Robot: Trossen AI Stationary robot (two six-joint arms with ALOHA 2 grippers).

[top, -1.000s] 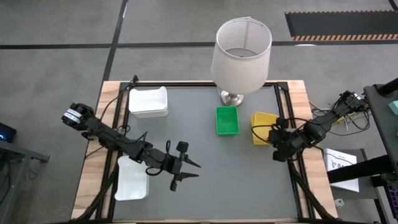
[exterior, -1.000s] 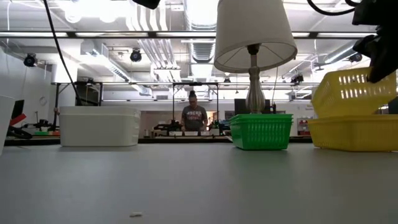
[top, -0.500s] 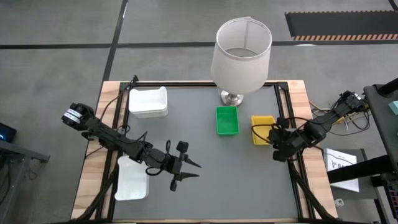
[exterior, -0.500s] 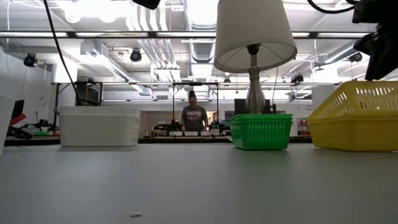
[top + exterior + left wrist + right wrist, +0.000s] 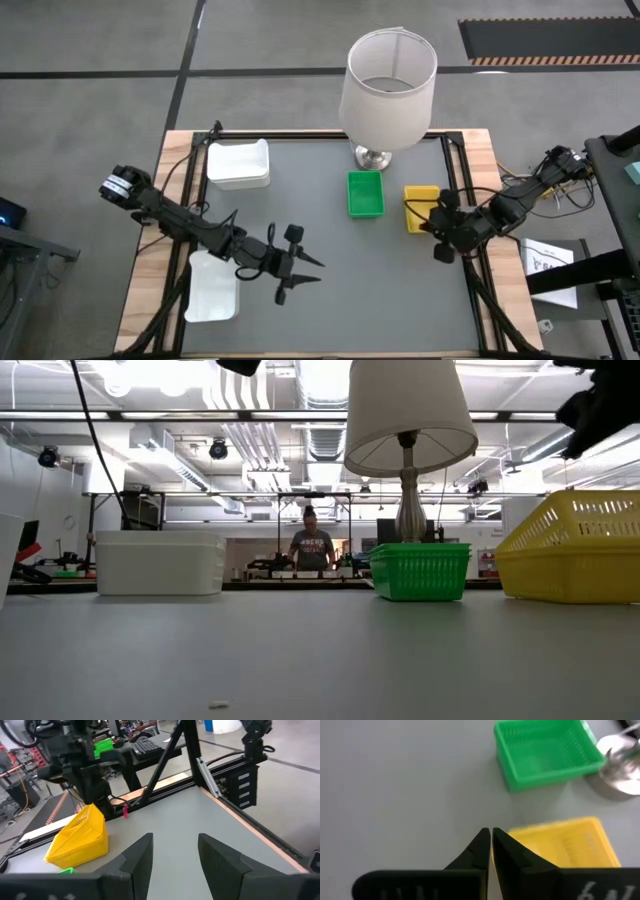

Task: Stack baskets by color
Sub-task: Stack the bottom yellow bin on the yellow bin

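Note:
A yellow basket stack rests on its base at the table's right, also in the low view and the right wrist view. A green basket stands left of it. A white stack sits at the far left, and a single white basket at the near left. My right gripper is shut with nothing in it, raised above the yellow stack's near-left side. My left gripper hangs open over the table's middle, its fingers apart.
A lamp with a white shade stands on its metal base just behind the green basket. The grey tabletop lies bare between the arms. A person stands far off in the room beyond.
The upper yellow basket, held tilted above the lower one, has dropped level into it. My right gripper has let go of it and risen clear of the stack.

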